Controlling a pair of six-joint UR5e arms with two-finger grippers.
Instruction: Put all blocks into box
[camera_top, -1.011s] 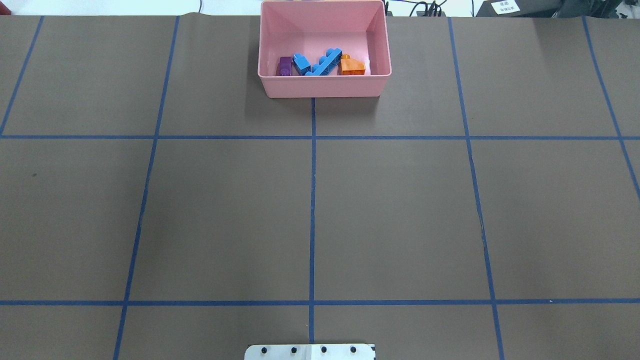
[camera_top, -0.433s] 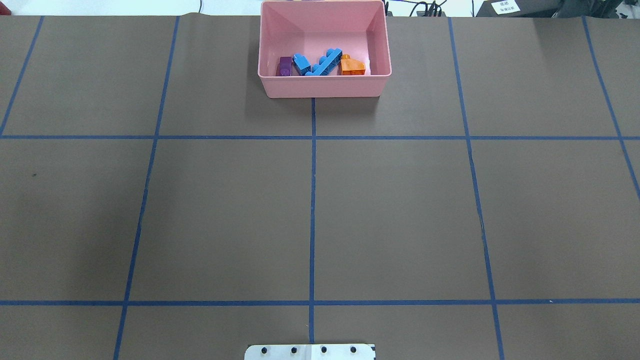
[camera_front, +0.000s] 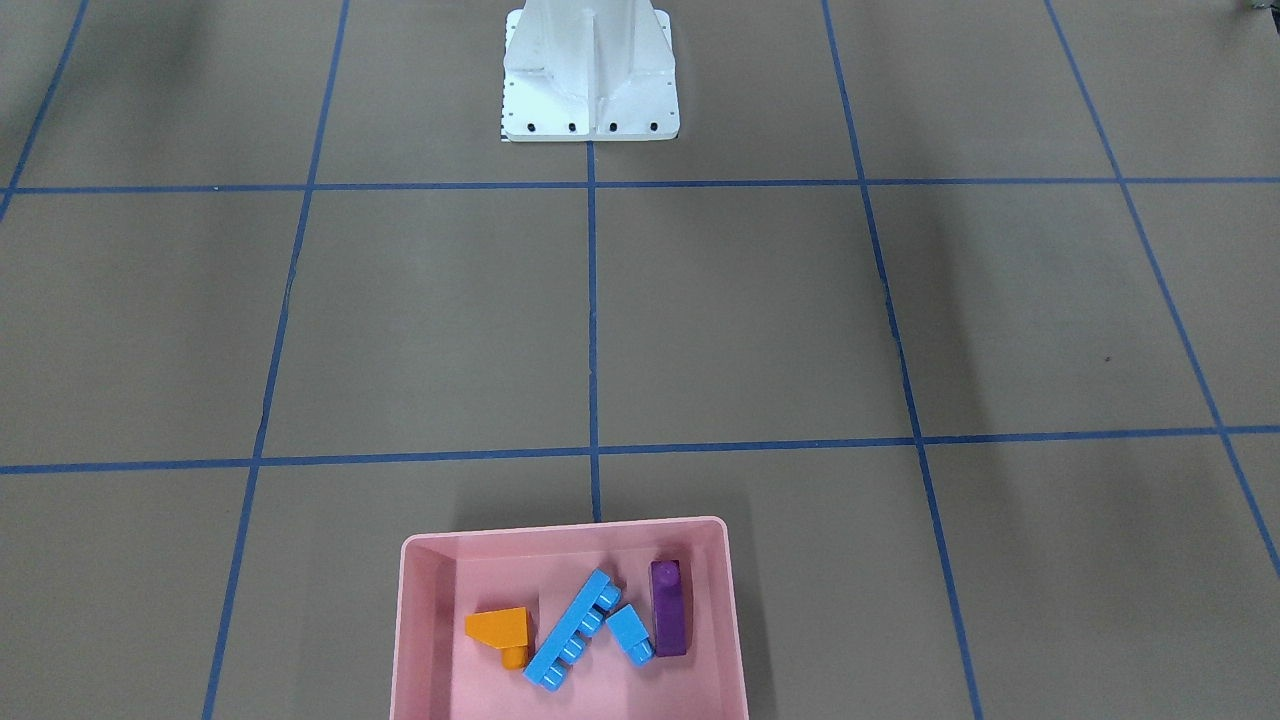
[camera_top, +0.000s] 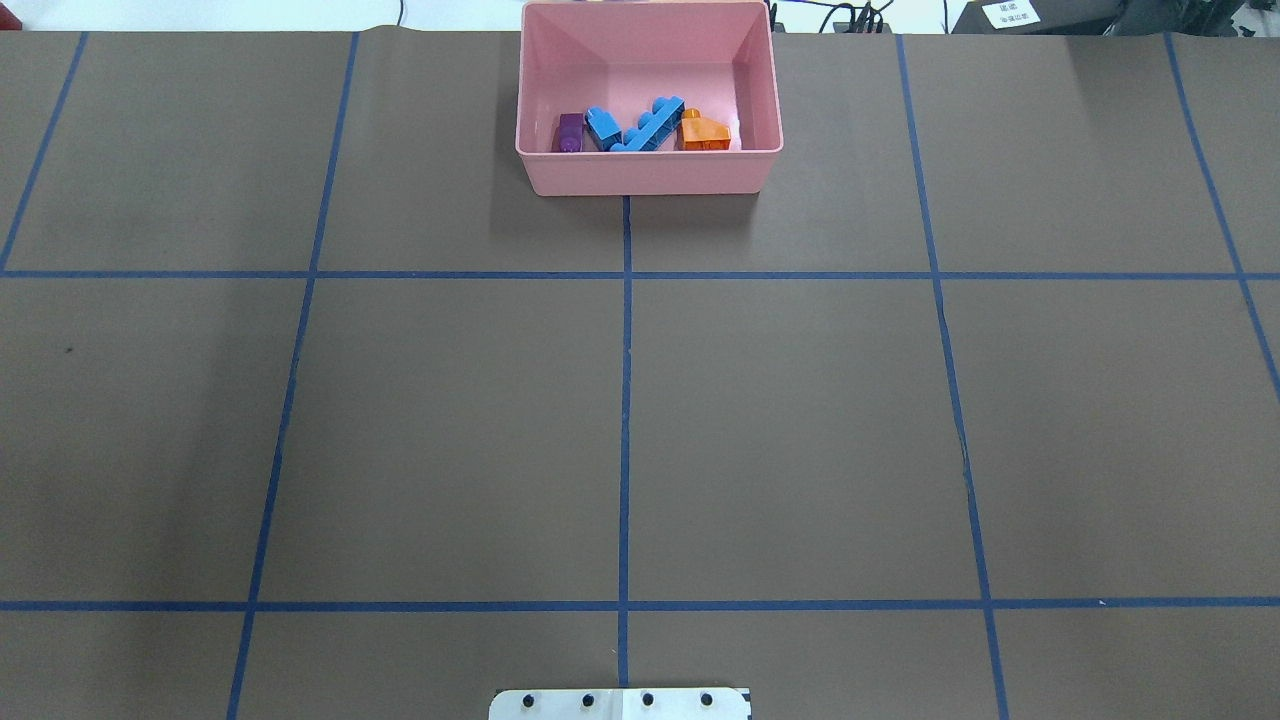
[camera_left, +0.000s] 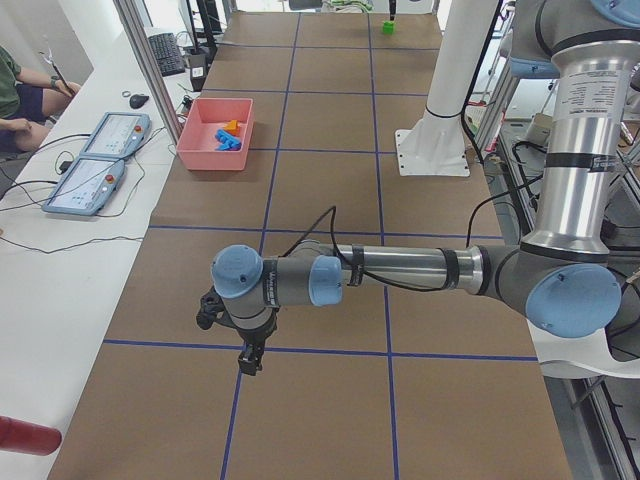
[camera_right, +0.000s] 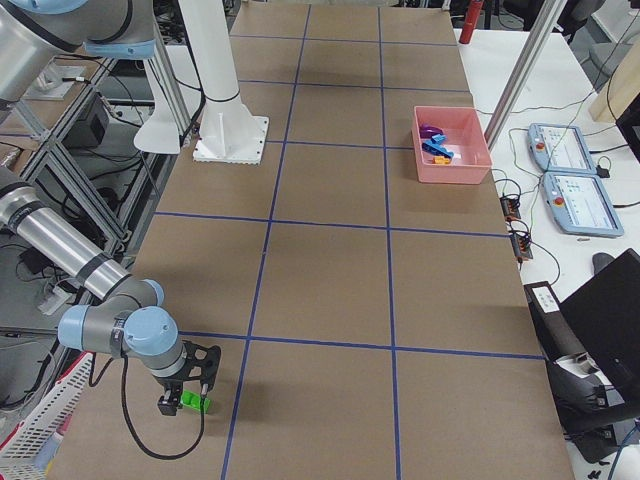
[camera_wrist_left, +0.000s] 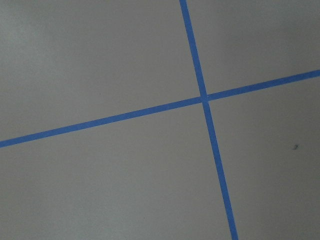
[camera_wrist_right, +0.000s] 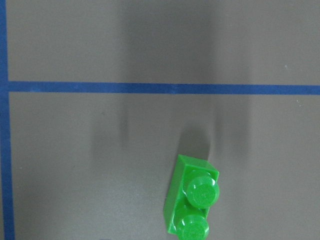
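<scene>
No change is detectable between the earlier overhead pictures and the present one. In the overhead view the box (camera_top: 648, 172) holds the same position at the far edge of the desk (camera_top: 800, 420). The purple bar (camera_top: 569, 132), blue cube (camera_top: 602, 126), blue bar (camera_top: 650, 124) and orange block (camera_top: 704, 131) inside it show no shift in place or angle. The left arm (camera_left: 400, 268) and right arm (camera_right: 55, 248) appear only in views that have no earlier picture, so their motion cannot be judged.

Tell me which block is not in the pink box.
The small green block, on the table by the right pincer; the other four lie in the box.
</scene>
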